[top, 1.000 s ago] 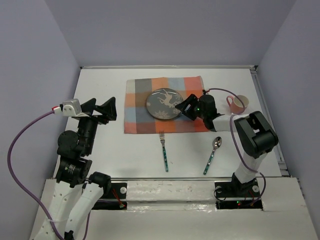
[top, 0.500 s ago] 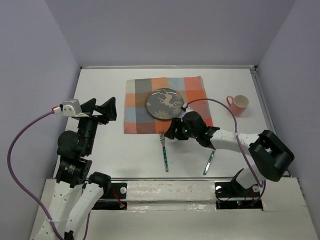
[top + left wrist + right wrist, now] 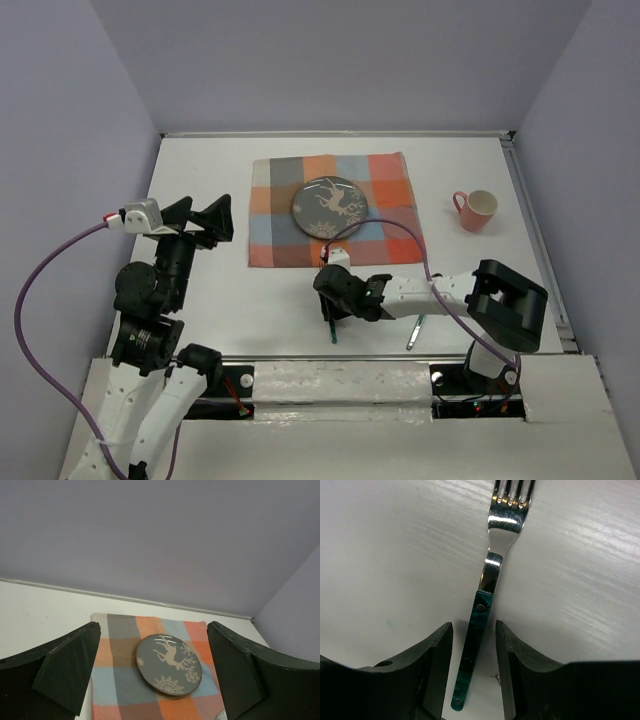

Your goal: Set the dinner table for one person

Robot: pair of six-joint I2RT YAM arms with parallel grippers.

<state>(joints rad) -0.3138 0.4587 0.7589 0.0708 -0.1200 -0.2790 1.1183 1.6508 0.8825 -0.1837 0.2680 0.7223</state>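
tabletop (image 3: pixel 230 300): big flat white rect., faint grain, thin metal edge rails, under both arms | R hand (image 3: pixel 472 632): closing, fingers straddle fork (image 3: pixel 492 570) handle, gap each side | fork flat on bare tabletop, just near of cloth (image 3: pixel 275 235) | L hand (image 3: pixel 153 630): released, up over tabletop's left

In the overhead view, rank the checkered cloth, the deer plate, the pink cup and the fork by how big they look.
1. checkered cloth
2. plate
3. pink cup
The fork is unranked: the right gripper hides much of it in this view.
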